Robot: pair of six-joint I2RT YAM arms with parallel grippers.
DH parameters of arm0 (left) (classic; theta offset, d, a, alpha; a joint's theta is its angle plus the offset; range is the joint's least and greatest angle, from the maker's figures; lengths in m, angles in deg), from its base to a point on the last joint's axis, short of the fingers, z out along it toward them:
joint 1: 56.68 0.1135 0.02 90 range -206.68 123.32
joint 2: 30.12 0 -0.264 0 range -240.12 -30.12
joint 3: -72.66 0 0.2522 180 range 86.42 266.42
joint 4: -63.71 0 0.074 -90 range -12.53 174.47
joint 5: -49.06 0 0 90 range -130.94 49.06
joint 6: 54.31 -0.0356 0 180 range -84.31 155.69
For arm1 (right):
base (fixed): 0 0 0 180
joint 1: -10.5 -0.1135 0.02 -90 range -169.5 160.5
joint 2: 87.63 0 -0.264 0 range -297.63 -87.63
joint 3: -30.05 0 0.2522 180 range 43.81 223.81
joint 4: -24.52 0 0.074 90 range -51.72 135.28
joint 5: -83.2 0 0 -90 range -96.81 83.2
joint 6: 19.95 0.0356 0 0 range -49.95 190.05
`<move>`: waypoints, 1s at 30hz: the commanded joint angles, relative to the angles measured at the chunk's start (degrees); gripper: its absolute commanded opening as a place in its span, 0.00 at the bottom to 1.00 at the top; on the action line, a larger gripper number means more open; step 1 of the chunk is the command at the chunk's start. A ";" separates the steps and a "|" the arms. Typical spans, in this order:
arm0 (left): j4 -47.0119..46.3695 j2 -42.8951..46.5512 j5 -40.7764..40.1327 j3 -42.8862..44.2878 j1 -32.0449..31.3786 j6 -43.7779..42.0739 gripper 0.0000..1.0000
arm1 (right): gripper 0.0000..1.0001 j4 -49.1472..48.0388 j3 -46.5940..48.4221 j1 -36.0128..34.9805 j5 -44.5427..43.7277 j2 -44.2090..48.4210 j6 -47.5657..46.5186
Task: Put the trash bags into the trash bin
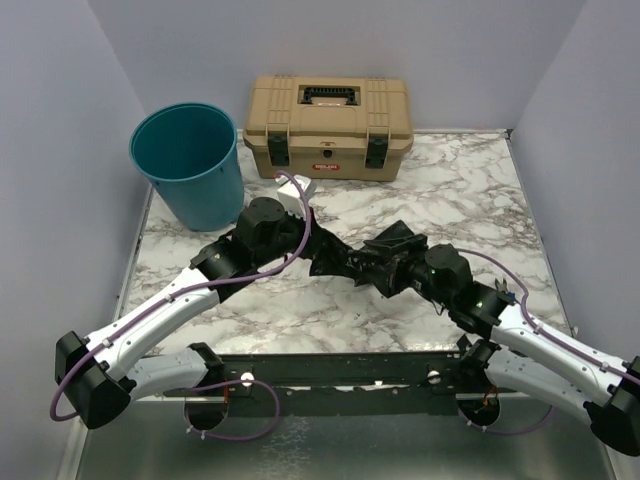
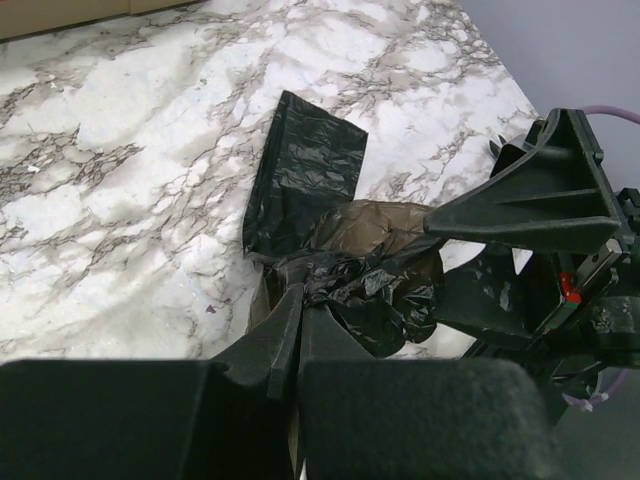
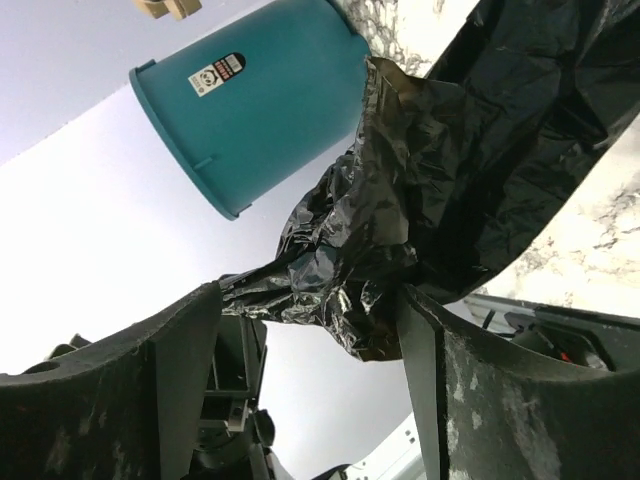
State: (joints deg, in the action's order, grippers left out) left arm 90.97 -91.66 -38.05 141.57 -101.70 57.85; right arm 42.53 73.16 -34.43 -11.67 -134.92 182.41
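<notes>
The black, crinkled trash bag (image 1: 397, 240) hangs low over the middle of the marble table, stretched between both arms. My left gripper (image 2: 298, 298) is shut on a bunched corner of the bag (image 2: 372, 292), and the bag's flat end (image 2: 312, 170) hangs above the marble. My right gripper (image 3: 310, 320) stands open, its wide-apart fingers (image 3: 432, 345) on either side of a twisted band of the bag (image 3: 440, 150). The film touches both tips but is not pinched. The teal trash bin (image 1: 190, 165) stands upright at the back left, and it also shows in the right wrist view as a teal bin (image 3: 260, 100).
A tan toolbox (image 1: 328, 128) with black latches sits against the back wall, right of the bin. A small white object (image 1: 302, 190) lies behind the left wrist. Grey walls close in the marble table (image 1: 460, 190) on three sides.
</notes>
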 commanded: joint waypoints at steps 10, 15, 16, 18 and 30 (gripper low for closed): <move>3.04 0.45 -3.15 0.96 -0.20 -6.16 0.00 | 0.57 11.82 2.51 0.07 -1.00 2.95 -4.89; 3.24 2.12 -3.22 1.33 -0.23 -8.73 0.00 | 0.51 20.29 6.68 0.11 -7.10 4.22 -9.91; 3.24 2.39 -3.05 1.42 -0.25 -8.99 0.00 | 0.51 20.83 7.14 0.10 -7.65 4.08 -10.30; 3.28 2.72 -2.91 1.80 -0.24 -9.38 0.00 | 0.51 21.50 8.32 0.08 -7.79 3.28 -11.40; 3.29 2.56 -0.62 2.61 -0.25 -9.96 0.00 | 0.42 17.40 9.15 0.07 -2.47 -1.91 -11.05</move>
State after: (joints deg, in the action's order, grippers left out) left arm 93.74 -89.80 -39.97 142.97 -101.70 48.67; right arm 61.28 82.51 -34.43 -14.53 -137.04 171.50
